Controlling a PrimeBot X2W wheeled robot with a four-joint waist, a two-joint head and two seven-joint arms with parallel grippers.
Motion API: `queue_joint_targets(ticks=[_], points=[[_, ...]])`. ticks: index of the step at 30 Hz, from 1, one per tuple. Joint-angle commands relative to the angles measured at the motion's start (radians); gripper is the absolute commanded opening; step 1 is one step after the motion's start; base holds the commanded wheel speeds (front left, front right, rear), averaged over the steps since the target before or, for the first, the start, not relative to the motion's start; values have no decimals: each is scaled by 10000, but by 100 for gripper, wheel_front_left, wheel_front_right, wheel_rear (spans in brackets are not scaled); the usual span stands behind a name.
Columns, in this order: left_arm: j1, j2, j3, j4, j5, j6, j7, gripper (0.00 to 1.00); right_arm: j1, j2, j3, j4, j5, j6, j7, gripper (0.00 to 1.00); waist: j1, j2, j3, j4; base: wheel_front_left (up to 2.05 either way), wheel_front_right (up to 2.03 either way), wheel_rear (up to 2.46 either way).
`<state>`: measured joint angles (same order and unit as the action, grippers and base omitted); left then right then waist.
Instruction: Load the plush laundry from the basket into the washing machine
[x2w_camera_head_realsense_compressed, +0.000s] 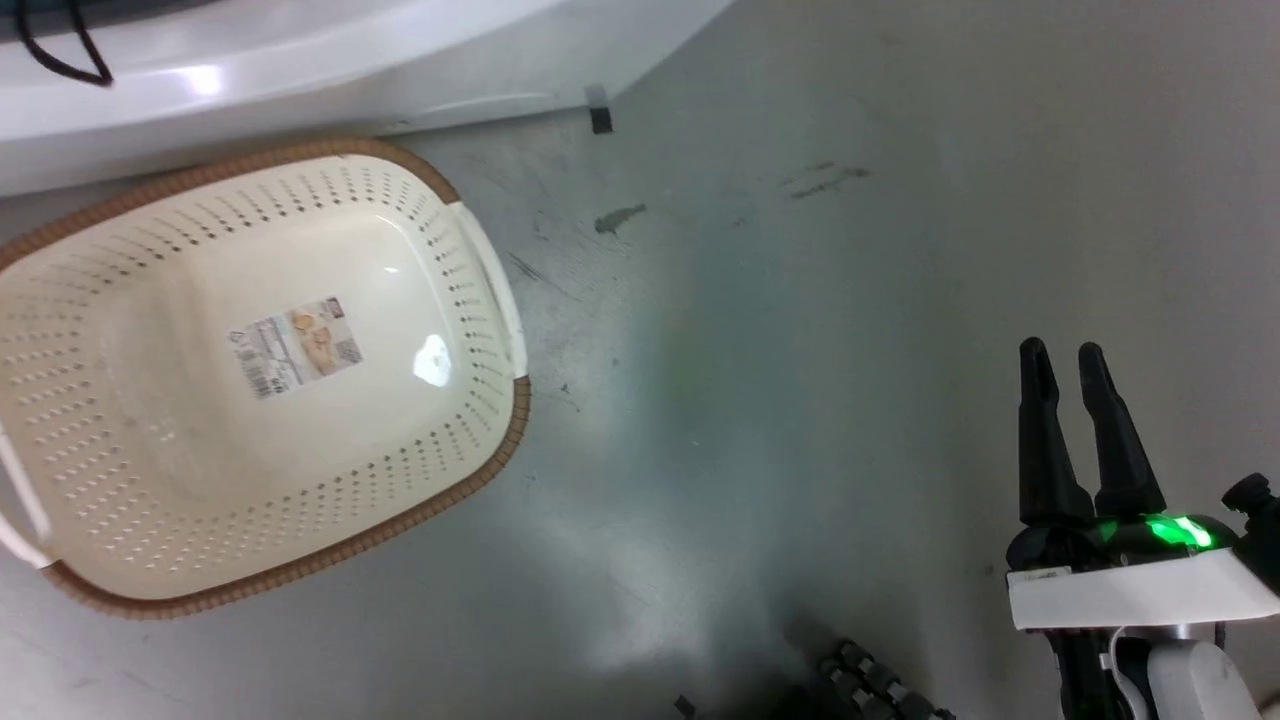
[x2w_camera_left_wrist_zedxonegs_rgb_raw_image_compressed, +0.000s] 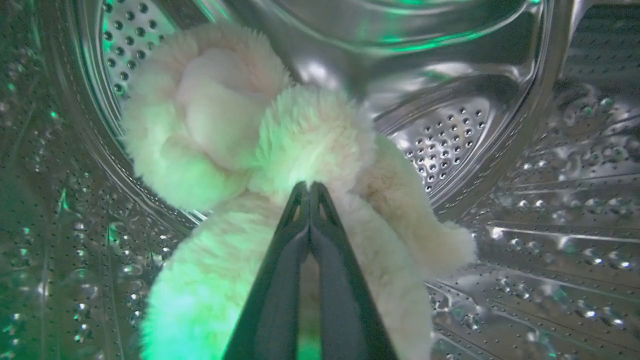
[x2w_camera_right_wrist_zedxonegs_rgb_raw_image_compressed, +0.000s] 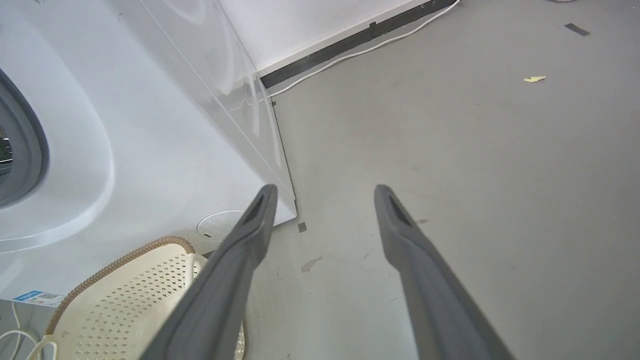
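Here we see scuffed grey floor (x2w_camera_head_realsense_compressed: 800, 330), basket (x2w_camera_head_realsense_compressed: 470, 300) beside washing machine (x2w_camera_right_wrist_zedxonegs_rgb_raw_image_compressed: 150, 150); left gripper (x2w_camera_left_wrist_zedxonegs_rgb_raw_image_compressed: 310, 186) jaws pinch plush laundry (x2w_camera_left_wrist_zedxonegs_rgb_raw_image_compressed: 310, 135), right gripper (x2w_camera_right_wrist_zedxonegs_rgb_raw_image_compressed: 325, 189) jaws apart.

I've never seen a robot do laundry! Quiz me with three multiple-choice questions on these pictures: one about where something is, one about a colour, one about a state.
1. Where is the fluffy cream plush toy?
A. in the cream-white perforated plastic basket
B. inside the shiny perforated steel drum
C. on a shelf

2. What colour is the basket's woven-look rim?
A. brown
B. blue
C. black

3. How is the right pincer?
A. pressed shut
B. open, holding nothing
C. clamped on a sock

Answers:
1 B: the left wrist view shows the toy's fur against the drum's holed steel wall.
2 A: a brown band runs around the cream walls.
3 B: a wide gap between its tips shows bare grey floor.
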<state>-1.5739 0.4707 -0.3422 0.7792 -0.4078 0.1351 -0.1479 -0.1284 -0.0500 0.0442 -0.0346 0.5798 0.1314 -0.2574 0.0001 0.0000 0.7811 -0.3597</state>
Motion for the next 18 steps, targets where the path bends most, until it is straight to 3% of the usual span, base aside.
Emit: queue_joint_targets(ticks=[1, 9, 10, 11, 12, 18], points=[[-216, 106, -36, 13, 90, 52, 54, 0, 20, -2, 40, -86, 73, -7, -44, 100, -1, 0, 238, -201, 0, 0, 0], [-410, 273, -104, 321, 44, 57, 431, 0, 89, -2, 30, -211, 135, -7, -44, 100, -1, 0, 523, -266, 0, 0, 0], [-424, 246, -99, 346, 16, 63, 428, 29, 80, -2, 6, -216, 126, -7, -44, 100, -1, 0, 536, -233, 0, 0, 0], [-429, 204, -97, 377, -14, 73, 425, 94, 67, -2, -17, -220, 112, -7, -44, 100, -1, 0, 544, -191, 0, 0, 0], [-431, 161, -110, 406, -31, 74, 408, 100, 49, -2, -36, -223, 91, -7, -44, 100, -1, 0, 544, -145, 0, 0, 0], [-289, -186, -129, 692, -287, -40, 343, 100, -126, -2, -202, -201, -23, -7, -44, 100, -1, 0, 361, 149, 0, 0, 0]])
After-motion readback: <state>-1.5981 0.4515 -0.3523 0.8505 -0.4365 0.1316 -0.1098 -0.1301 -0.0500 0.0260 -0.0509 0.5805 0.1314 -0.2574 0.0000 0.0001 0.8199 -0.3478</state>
